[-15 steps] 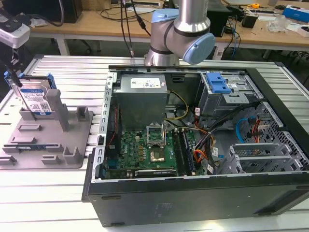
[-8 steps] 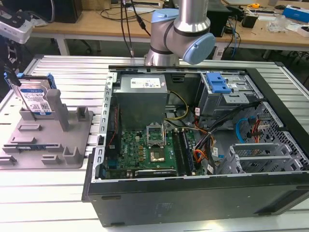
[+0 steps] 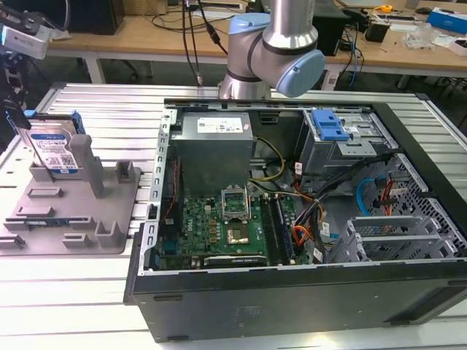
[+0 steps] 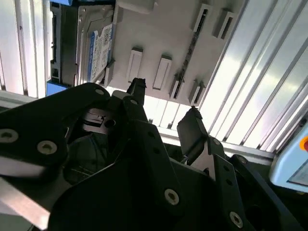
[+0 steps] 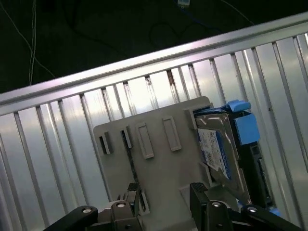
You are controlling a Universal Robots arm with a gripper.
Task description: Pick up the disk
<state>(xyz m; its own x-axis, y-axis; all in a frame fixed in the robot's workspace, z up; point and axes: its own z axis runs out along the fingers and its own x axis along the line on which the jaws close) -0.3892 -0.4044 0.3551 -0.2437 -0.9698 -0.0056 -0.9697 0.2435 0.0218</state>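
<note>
the disk (image 3: pixel 55 149) stands on edge in a grey holder (image 3: pixel 87 211) that lies on the tabletop (image 3: pixel 73 292) near its edge at the exterior view's left, beside the open computer case (image 3: pixel 306 219). its label side leans against a tall post (image 3: pixel 84 157) of the holder.

the gripper (image 5: pixel 166 196) hovers above the holder with its fingers spread and nothing between them. in both wrist views the disk sits off to one side of the gap, not inside it.

this looks like the approach. doing it well likely means centring the gap over the disk's upper edge and turning the wrist so each finger can slide down without striking the post. the metal body seems a firmer hold than the blue rails (image 5: pixel 243 127), which may flex. a lift straight along the slot should keep the disk from jamming.
</note>
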